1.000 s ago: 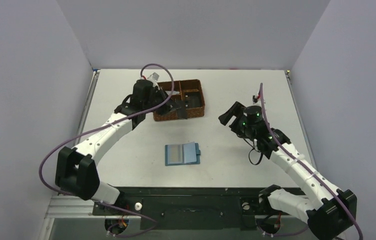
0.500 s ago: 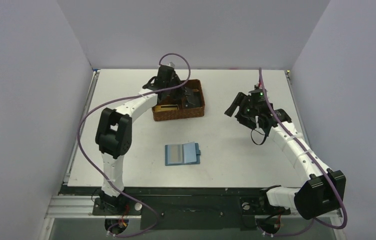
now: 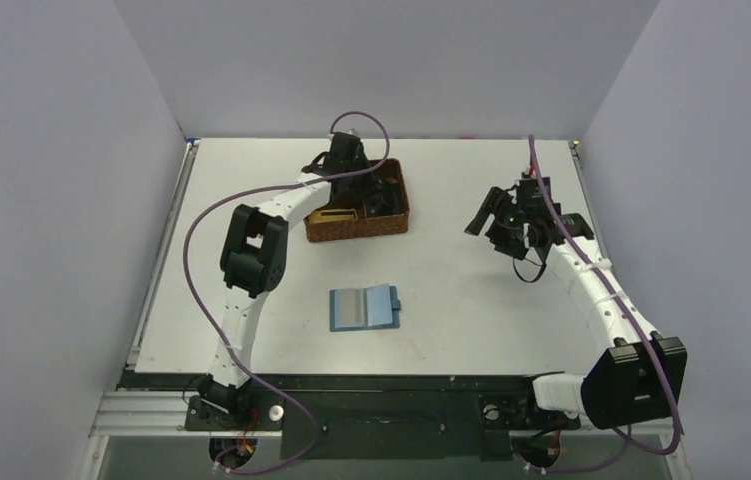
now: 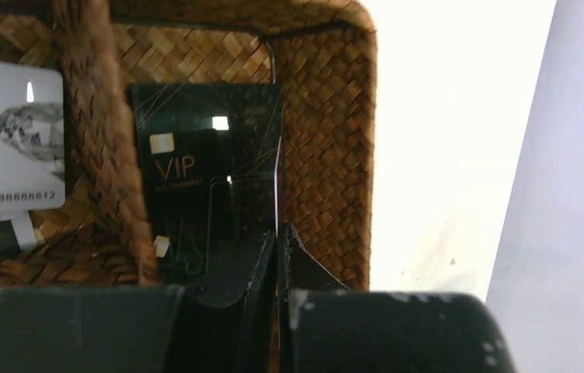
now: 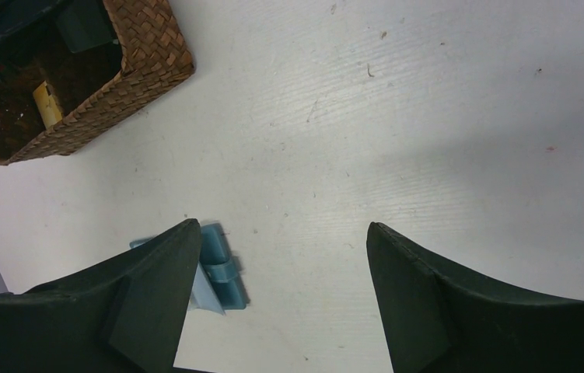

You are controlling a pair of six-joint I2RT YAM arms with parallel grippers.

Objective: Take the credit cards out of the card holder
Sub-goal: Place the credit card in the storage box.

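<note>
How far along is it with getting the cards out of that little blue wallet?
Done: a black card, a white card and a tan card lie in the basket. In hand: the left fingers are pinched together over the black card; whether they grip anything is unclear. The right fingers hang open. Remaining: the wallet lies open, its pockets too small to check.

Left claw [image 4: 278, 233], pinched closed, reaches far forward; right claw [image 5: 282, 225] hangs spread wide.

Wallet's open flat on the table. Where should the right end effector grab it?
Likely the snap tab on the wallet's right edge, coming down from that side with the right end effector: the wallet lies flat, and only the tab juts out.
</note>
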